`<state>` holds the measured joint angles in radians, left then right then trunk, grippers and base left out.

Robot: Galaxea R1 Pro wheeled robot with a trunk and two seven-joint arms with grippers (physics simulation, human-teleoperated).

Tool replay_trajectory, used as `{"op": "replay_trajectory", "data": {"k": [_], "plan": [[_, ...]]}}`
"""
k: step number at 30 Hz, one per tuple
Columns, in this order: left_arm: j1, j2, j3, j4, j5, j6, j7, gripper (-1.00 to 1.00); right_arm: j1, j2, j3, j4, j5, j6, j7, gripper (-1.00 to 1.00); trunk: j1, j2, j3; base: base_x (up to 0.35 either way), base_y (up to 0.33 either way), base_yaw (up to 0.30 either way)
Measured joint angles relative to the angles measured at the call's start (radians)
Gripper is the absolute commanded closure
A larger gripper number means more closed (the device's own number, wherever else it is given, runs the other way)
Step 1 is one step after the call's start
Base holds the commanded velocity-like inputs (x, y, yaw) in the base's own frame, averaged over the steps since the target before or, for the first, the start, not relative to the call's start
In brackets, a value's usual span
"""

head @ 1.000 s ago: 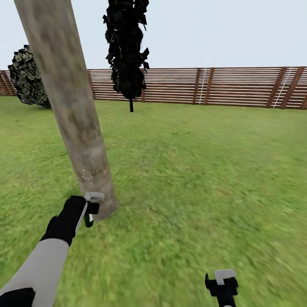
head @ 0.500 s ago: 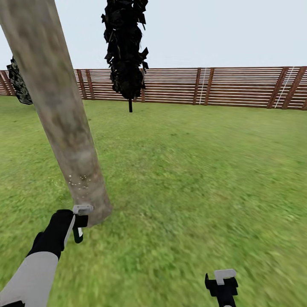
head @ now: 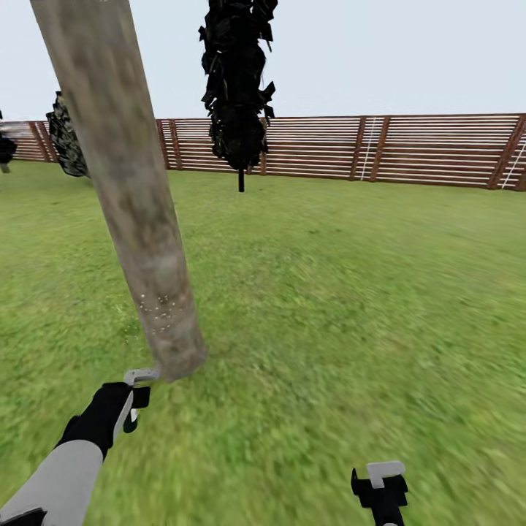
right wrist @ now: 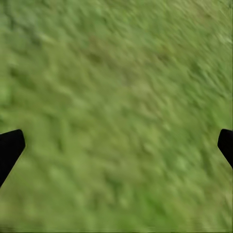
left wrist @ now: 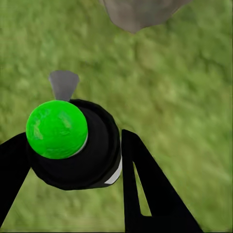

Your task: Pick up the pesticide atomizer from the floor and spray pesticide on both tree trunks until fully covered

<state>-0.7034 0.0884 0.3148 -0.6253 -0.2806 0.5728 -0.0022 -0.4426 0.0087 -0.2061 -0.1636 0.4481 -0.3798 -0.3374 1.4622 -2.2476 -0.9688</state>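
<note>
I've got the left gripper [head: 136, 398] parked at about 7 o'clock in the head view, right at the foot of the tree trunk [head: 124, 183]. The trunk is a smooth, mottled grey-brown cylinder leaning across the view, with a little patch of whitish pesticide specks [head: 161, 307] low on it. Through the left wrist camera the black fingers [left wrist: 145, 189] are clamped on the pesticide atomizer [left wrist: 73, 143], a round dark bottle with a bright green glossy cap and a grey nozzle pointing toward the trunk base [left wrist: 138, 12].

The right gripper [head: 380, 489] hangs down at 5 o'clock over the fuzzy grass lawn [head: 351, 292], and its wrist view has the black fingertips [right wrist: 9, 148] far apart at the edges, so those jaws are spread wide, holding nothing.

Further back, at 12 o'clock, stands a narrow near-black tree [head: 237, 88], ragged and blocky, in front of the brown horizontal-slat fence [head: 409, 150]. A dark shrub [head: 67, 139] sits at 10 o'clock.
</note>
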Motion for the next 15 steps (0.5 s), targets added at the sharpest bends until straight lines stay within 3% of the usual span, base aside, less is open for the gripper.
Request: {"op": "replay_trajectory", "data": {"k": [5, 15], "plan": [[0.000, -0.003, -0.003, 0.012, -0.003, -0.001, -0.001, 1.00, 0.000, 0.000, 0.000, 0.000, 0.000, -0.001, -0.001, -1.00, 0.000, 0.000, 0.000, 0.000, -0.033, 0.060], [0.000, 0.010, -0.009, 0.026, -0.007, 0.009, 0.002, 1.00, 0.000, -0.007, -0.002, -0.001, 0.001, 0.000, -0.003, -1.00, 0.000, 0.000, 0.000, 0.051, -0.256, 0.001]]}}
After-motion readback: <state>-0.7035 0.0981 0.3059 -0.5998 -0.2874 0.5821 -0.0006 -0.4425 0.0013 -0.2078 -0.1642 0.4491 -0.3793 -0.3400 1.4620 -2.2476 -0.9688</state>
